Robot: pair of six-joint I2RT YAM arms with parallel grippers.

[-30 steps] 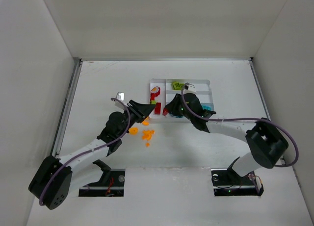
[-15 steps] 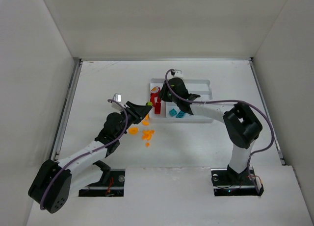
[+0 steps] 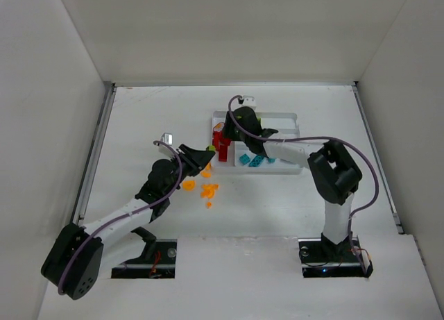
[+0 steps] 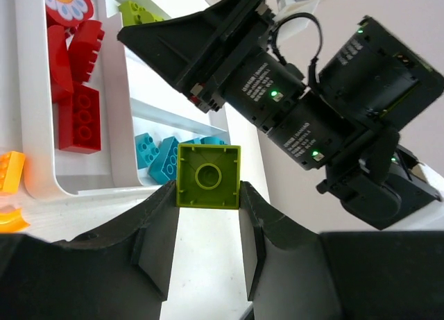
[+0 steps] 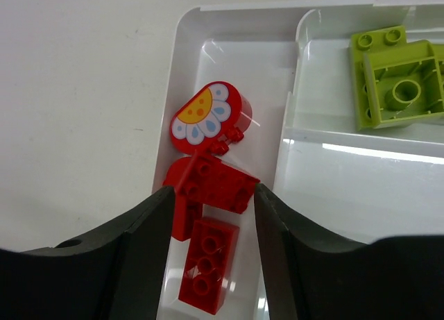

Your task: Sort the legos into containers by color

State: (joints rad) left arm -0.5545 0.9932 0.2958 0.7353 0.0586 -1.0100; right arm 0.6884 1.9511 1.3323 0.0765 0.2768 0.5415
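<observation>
**A:** What did the left tool point(image 4: 207, 192) have?

**B:** A lime green brick point(image 4: 208, 175), pinched by its sides between half-closed jaws, with the hollow underside facing the wrist camera. It was held just off the tray's point(image 3: 291, 116) near-left corner, probably waiting for room.

**A:** Room from what?

**B:** The right tool point(image 5: 213, 194) hung over the tray's tall narrow section at its left end. Its jaws stood partly apart and a red brick point(image 5: 211, 184) filled the gap. I couldn't tell whether they gripped it or it lay loose on the reds below.

**A:** So the reds went there?

**B:** Yes, beside a red flower-printed piece point(image 5: 205, 115). Lime bricks point(image 5: 395, 84) sat in the tray's far long section and teal bricks point(image 4: 159, 153) in a nearer one.

**A:** And outside the tray?

**B:** Orange bricks point(image 3: 207, 190) lay unsorted on the desk point(image 3: 139, 125), just off the tray's near-left corner.
</observation>
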